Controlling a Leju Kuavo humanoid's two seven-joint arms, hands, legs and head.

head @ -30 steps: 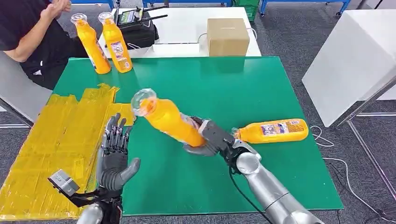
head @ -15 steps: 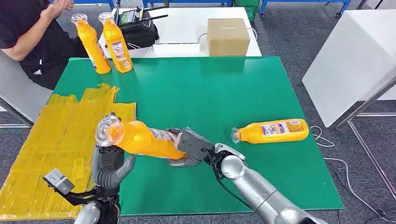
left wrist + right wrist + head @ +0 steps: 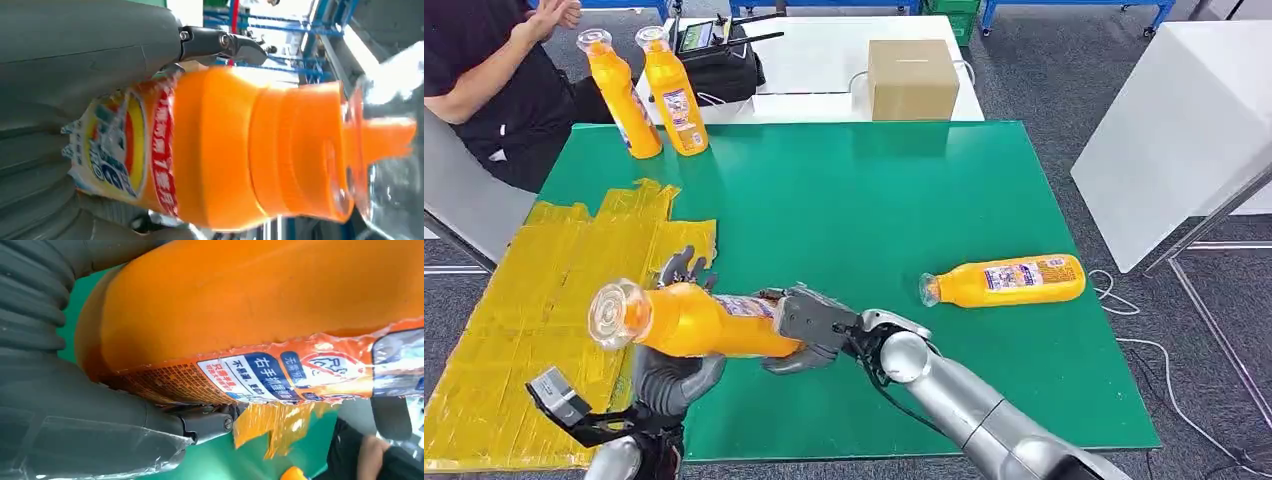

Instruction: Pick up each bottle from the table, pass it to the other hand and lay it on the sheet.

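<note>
Handover step: right hand (image 3: 809, 327) grips the orange bottle (image 3: 686, 319) at the base; left hand (image 3: 671, 372), fingers open beneath, must close next, sheet (image 3: 534, 290) at nine o'clock.

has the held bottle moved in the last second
Yes. The held bottle, in the right hand, has swung left and down toward the yellow sheet and left hand.
</note>
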